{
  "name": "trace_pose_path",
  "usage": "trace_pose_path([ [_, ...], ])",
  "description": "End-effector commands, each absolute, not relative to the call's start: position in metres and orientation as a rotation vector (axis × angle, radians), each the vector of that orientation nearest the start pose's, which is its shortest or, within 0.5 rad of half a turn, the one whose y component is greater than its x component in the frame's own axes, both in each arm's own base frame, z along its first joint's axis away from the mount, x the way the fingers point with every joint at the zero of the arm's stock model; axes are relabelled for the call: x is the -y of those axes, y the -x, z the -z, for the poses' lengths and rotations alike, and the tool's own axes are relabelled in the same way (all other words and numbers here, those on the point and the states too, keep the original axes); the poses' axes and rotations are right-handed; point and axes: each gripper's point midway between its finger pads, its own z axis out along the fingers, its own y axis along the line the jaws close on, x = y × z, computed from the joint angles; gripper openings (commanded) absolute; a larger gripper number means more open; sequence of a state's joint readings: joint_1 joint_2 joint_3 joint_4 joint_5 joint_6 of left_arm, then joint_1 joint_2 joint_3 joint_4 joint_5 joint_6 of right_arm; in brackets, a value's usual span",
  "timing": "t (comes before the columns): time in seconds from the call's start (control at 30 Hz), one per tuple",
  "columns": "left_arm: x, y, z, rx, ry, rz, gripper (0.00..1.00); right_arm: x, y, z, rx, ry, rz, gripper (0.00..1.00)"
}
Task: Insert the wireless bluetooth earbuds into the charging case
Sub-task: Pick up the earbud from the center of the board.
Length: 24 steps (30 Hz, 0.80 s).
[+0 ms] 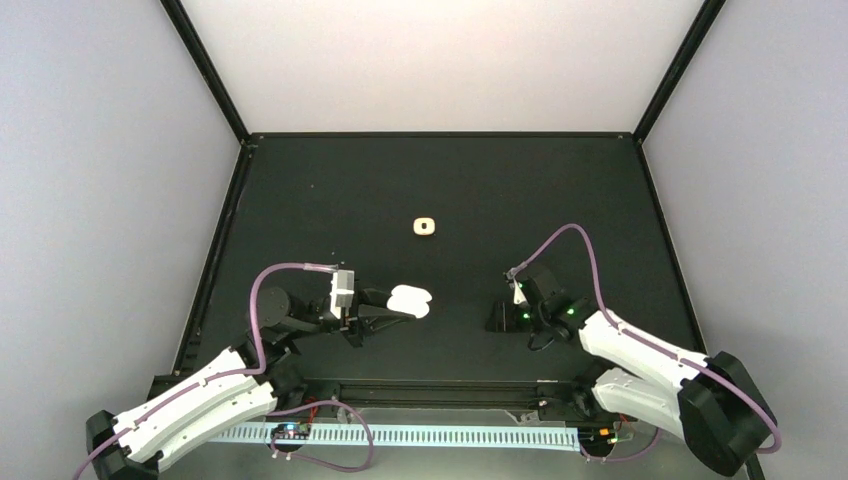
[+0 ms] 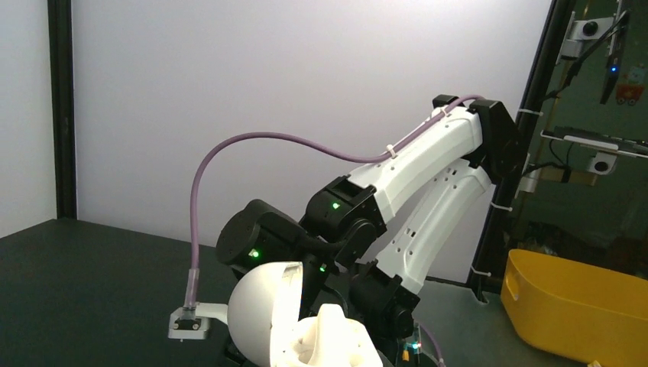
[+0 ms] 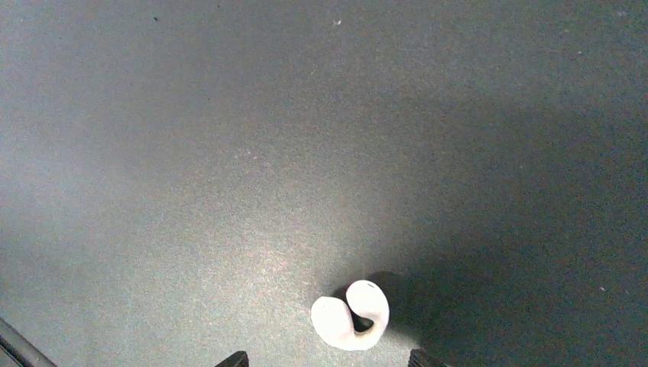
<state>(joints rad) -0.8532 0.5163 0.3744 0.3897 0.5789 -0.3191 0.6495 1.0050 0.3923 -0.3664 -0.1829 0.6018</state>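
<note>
Early days on this one, I'd say. The left jaws are clamped shut on the charging case (image 1: 410, 300), holding it up off the counter (image 3: 229, 153) with the lid flipped open. From the left wrist view you're looking straight into the moulded white insides, but I honestly can't tell whether any bud is already seated in there.

The right jaws are pointed down at the counter and parted, with one curled bean-shaped earbud (image 3: 340, 321) lying right between the two tips. It's touching neither, so it's not gripped yet. That one needs grabbing, carrying over to the case and dropping into its slot.

There's also a small cream piece (image 1: 425, 227) sitting well ahead of both sets of jaws, further out on the counter. It's too small to say if it's another bud or something else. No other earbuds show up anywhere in these views.

Branding: nothing readable. The case and bud look plain white, with no logo or lettering I can make out.
</note>
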Motion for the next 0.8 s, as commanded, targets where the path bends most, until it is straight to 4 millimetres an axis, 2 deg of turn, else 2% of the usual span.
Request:
trace_pose_path([
  [0.0,0.251,-0.094,-0.323,-1.195,-0.886,1.332,0.01,-0.19,-0.193,-0.056,-2.613,0.155,-0.752,0.53],
  [0.33,0.252,-0.095,-0.319,-1.202,-0.89,1.327,0.02,-0.201,-0.185,-0.042,-2.669,0.163,-0.84,0.53],
  [0.43,0.252,-0.095,-0.318,-1.204,-0.891,1.327,0.01,-0.207,-0.183,-0.046,-2.67,0.18,-0.891,0.53],
  [0.67,0.253,-0.095,-0.318,-1.204,-0.894,1.333,0.02,-0.236,-0.174,-0.056,-2.669,0.312,-1.062,0.54],
  [0.77,0.253,-0.095,-0.318,-1.206,-0.895,1.334,0.01,-0.245,-0.174,-0.066,-2.645,0.366,-1.112,0.54],
])
